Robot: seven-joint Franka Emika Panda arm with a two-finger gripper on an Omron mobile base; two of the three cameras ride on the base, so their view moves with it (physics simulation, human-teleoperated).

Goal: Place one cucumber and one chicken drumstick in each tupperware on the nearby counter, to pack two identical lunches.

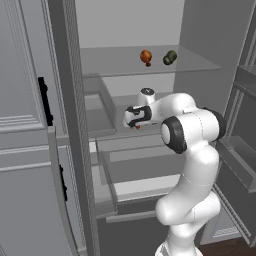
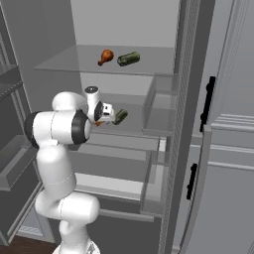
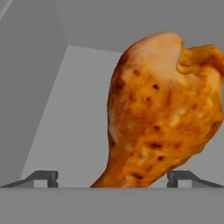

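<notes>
One golden-brown roasted chicken drumstick (image 3: pixel 162 109) is framed between the spread tool (image 3: pixel 113 177) fingers; its rounded, tapering shape could be squeezed out sideways.

Drumstick (image 3: pixel 162 109) close ahead between gripper (image 3: pixel 113 177) fingertips; bare shelf floor (image 3: pixel 70 113) free at left.

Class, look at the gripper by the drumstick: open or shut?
Open. In the hand view the gripper has its fingertips standing wide apart on either side of the chicken drumstick.
</notes>
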